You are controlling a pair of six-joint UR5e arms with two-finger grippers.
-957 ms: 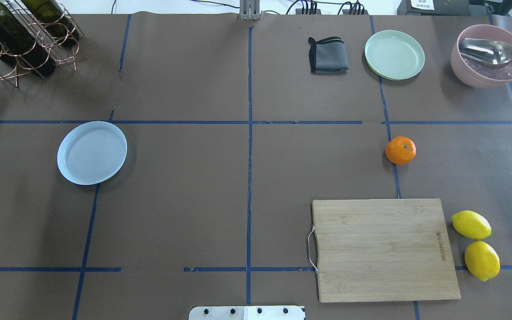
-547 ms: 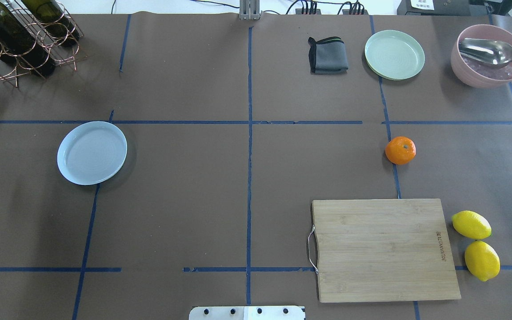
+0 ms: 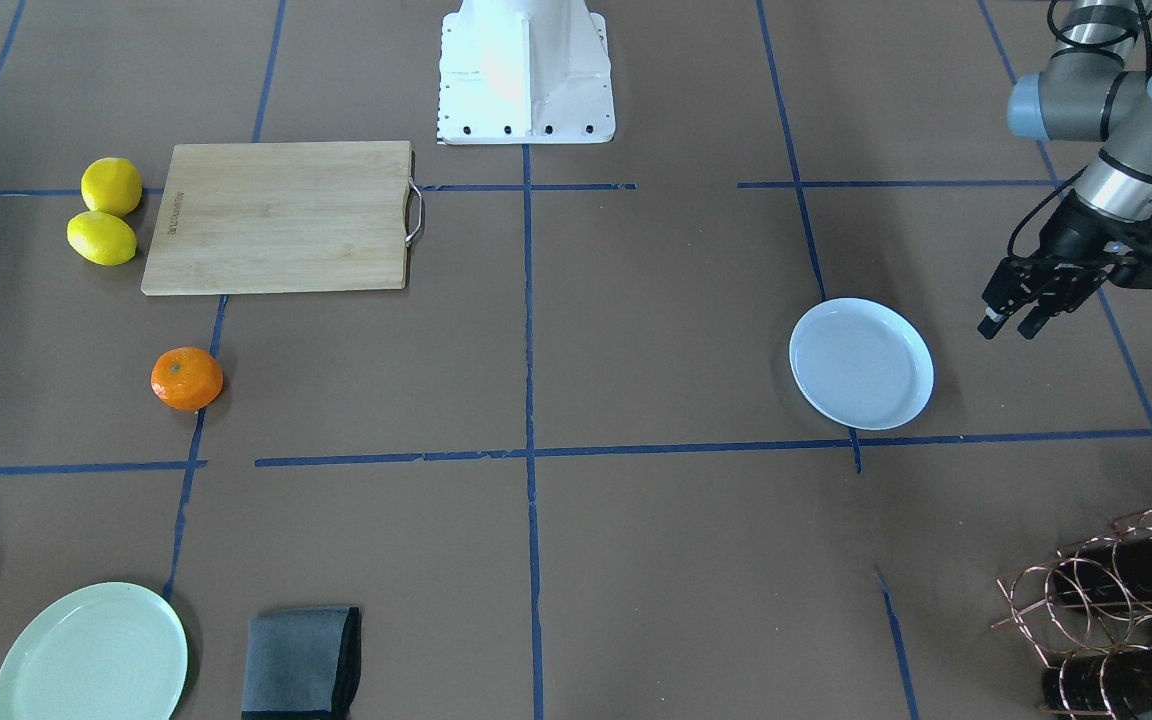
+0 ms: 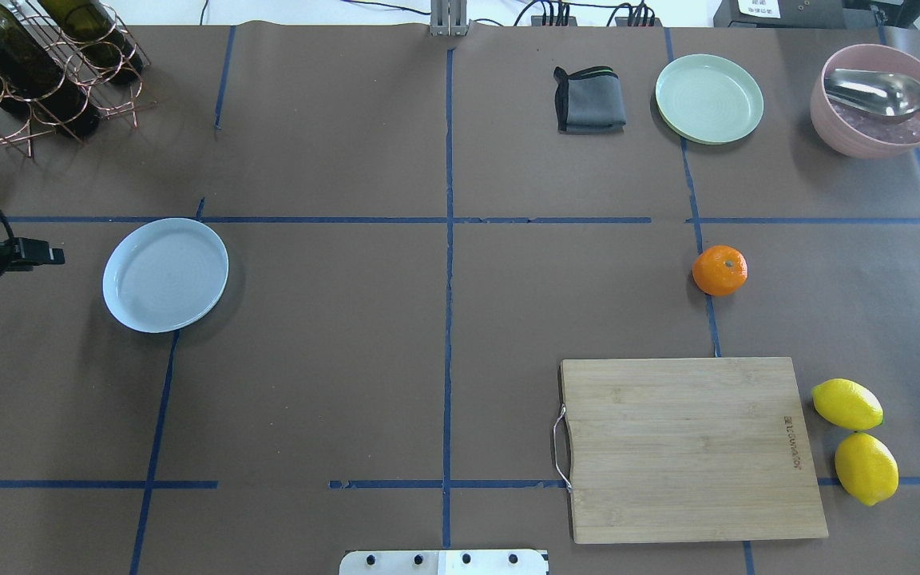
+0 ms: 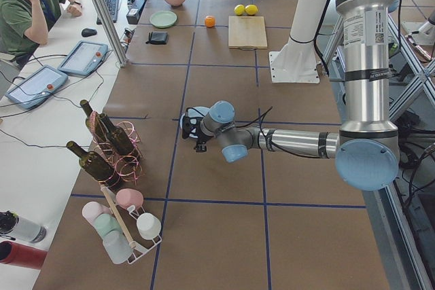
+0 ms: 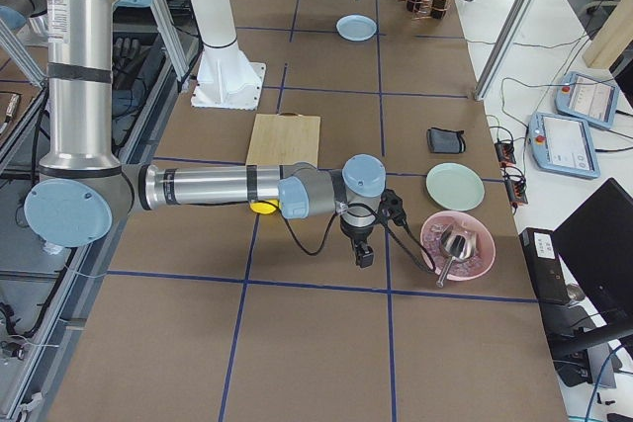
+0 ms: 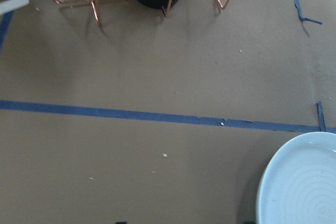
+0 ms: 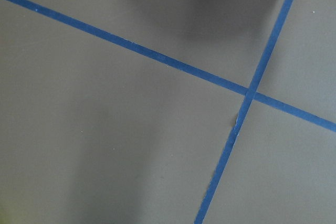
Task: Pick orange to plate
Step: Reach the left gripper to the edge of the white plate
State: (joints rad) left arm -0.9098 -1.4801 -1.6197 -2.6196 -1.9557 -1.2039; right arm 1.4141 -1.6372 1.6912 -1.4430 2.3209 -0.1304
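Note:
The orange [image 4: 719, 270] lies on the brown table's right half, beyond the cutting board, with nothing touching it; it also shows as the orange [image 3: 187, 378]. The pale bluish-white plate [image 4: 165, 275] sits empty on the left half. My left gripper [image 3: 1006, 326] hangs open just outside the plate [image 3: 861, 363], fingers tilted toward it, holding nothing. Its wrist view catches the plate [image 7: 299, 182] at the lower right. My right gripper [image 6: 364, 256] hovers beside the pink bowl, far from the plate; it is wide open.
A wooden cutting board [image 4: 691, 447] lies near the robot on the right, two lemons [image 4: 847, 403] beside it. At the far right are a green plate [image 4: 709, 98], a grey cloth [image 4: 589, 100] and a pink bowl [image 4: 875, 120] with a spoon. A wine rack [image 4: 37, 64] fills the far left corner.
My left gripper has come into the overhead view from the left edge and now sits beside the plate. The orange and plate have not moved.

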